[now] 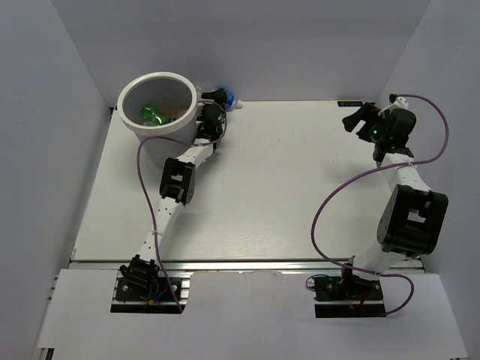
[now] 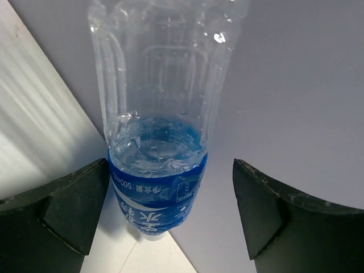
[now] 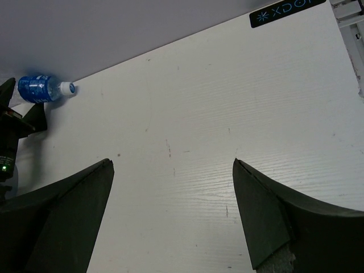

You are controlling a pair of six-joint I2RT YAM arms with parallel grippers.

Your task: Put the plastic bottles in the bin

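The last bottle (image 2: 159,142) outside the bin (image 1: 159,75) lies on its side at the far edge of the table (image 3: 227,114), at the foot of the back wall (image 2: 296,85), just right of the bin. Its white cap points away from the bin. At least a green one (image 1: 151,114) shows inside the bin already, with something orange beside it.

My left gripper (image 2: 169,170) straddles the bottle with its jaws wide apart. The blue label sits close against one finger (image 2: 62,210), and I cannot tell whether they touch. There is a clear gap on the other side, so nothing is clamped yet. My right gripper (image 3: 172,165) hangs spread over bare table well away, holding nothing.

I judge this bottle empty but for droplets on its inner wall, so it is very light. The thin clear plastic will dent under a hard squeeze and is slick where bare. Being round, it can roll or squirt out sideways as the jaws close.

I would grip across the labelled band, where the wrap gives some friction and the body is straight, not on the tapered shoulder near the cap. I would close gently, only until the wall just gives.
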